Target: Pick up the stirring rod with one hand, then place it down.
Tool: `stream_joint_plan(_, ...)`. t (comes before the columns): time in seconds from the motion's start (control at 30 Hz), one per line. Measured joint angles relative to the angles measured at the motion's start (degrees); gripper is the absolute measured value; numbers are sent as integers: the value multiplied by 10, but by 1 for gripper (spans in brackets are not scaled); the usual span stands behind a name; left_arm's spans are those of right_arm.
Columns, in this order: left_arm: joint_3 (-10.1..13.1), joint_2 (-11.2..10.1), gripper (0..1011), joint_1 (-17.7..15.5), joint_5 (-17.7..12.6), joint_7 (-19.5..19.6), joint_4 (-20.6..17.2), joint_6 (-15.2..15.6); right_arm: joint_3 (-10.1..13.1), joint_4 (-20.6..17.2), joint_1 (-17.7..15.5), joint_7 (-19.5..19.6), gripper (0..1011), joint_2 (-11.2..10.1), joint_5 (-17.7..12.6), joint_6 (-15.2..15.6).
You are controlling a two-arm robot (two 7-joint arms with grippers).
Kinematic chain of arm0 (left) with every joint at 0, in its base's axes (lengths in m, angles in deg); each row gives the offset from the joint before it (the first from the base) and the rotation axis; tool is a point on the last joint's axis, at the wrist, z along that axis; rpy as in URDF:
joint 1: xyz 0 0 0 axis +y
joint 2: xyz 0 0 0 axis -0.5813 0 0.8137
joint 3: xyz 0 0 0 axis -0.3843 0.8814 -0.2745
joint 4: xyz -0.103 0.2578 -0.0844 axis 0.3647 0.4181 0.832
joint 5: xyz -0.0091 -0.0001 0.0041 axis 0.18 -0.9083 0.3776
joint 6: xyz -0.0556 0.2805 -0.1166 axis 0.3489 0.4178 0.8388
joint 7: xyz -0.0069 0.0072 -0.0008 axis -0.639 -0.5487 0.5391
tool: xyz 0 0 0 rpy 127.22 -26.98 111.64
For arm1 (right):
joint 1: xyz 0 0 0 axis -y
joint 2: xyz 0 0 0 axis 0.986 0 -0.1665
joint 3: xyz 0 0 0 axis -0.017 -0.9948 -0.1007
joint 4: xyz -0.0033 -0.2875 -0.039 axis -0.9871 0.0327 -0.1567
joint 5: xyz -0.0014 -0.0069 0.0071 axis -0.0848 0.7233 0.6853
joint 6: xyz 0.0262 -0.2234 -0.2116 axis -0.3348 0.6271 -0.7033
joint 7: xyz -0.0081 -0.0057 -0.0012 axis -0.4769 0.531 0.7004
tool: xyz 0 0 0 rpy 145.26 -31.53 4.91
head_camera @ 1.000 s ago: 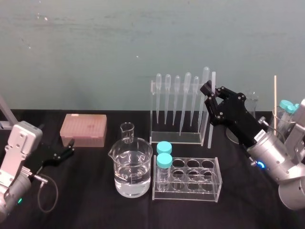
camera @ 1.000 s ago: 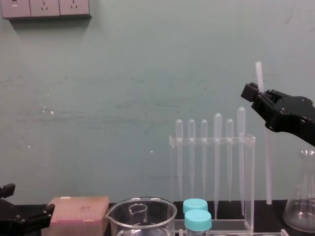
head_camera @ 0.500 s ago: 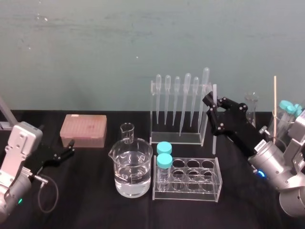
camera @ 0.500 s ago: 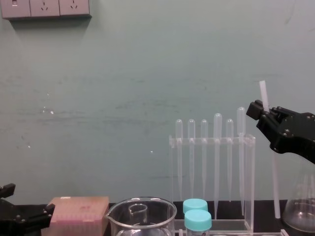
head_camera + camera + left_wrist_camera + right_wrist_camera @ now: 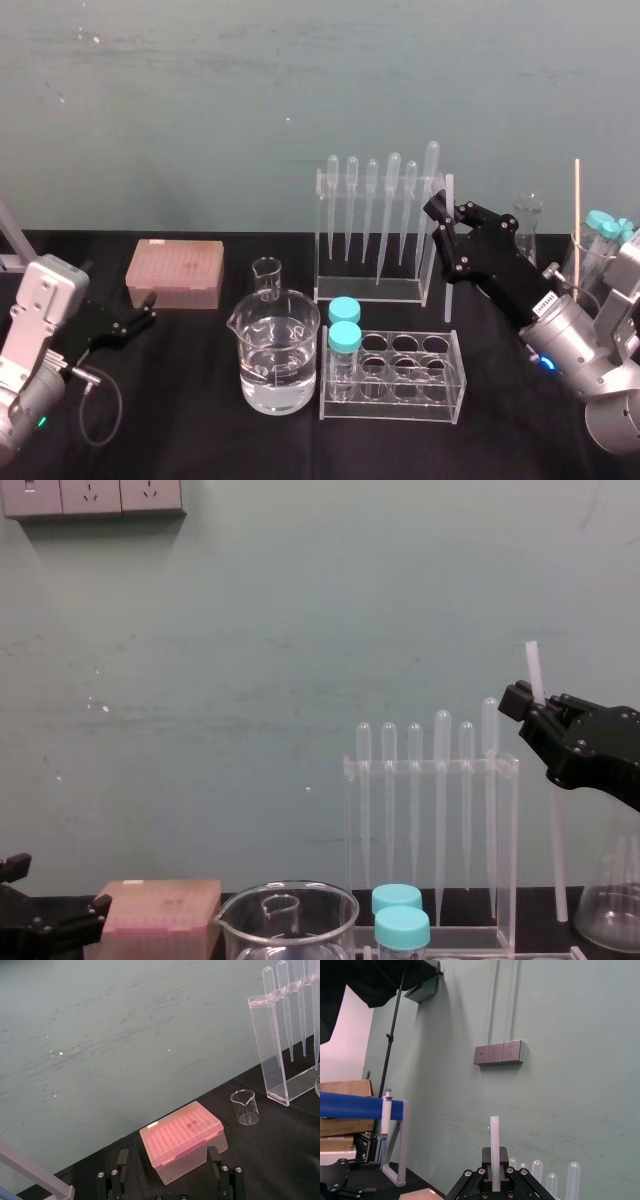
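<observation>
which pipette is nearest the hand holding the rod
The pipette at the right end of the rack, beside the right hand gripping the stirring rod; others hang farther left.

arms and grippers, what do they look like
The right gripper and left gripper are black, with blocky jointed fingers. Right arm: silver cylinder, white printed label, blue light. Left arm: silver boxy housing, green light, looping black cable.
</observation>
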Motion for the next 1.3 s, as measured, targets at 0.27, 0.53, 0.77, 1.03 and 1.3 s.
stream_joint_plan(0.27,0,0,1000,0,0,0,0,0,0,0,0,0,69,0,-1,1)
stream_joint_plan(0.53,0,0,1000,0,0,0,0,0,-1,-1,1,0,69,-1,-1,1)
stream_joint_plan(0.77,0,0,1000,0,0,0,0,0,-1,-1,1,0,69,-1,-1,2)
stream_joint_plan(1.03,0,0,1000,0,0,0,0,0,-1,-1,1,0,69,-1,-1,2)
stream_joint_plan(1.3,0,0,1000,0,0,0,0,0,-1,-1,1,0,69,-1,-1,2)
